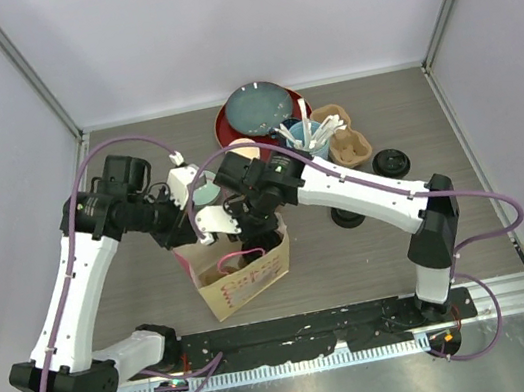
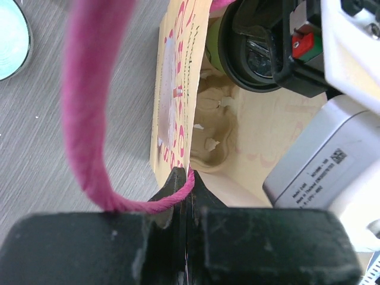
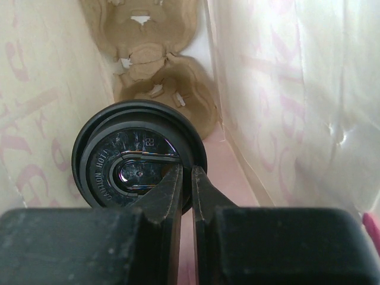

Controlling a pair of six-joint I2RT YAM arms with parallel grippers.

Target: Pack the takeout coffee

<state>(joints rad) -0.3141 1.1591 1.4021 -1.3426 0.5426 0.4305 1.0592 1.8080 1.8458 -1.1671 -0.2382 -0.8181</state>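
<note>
Pinching lidded cup (image 3: 135, 159) — inside bag (image 3: 267, 89).

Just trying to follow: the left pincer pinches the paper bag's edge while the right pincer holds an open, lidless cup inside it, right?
Not quite: it is a lidded cup, capped in black, and the right pincer grips the lid's rim, as the right wrist view shows. The left pincer does pinch the paper bag by its edge.

The lidded cup (image 3: 139, 163) is inside the bag (image 3: 267, 89), above the cup carrier (image 3: 160, 89).
</note>
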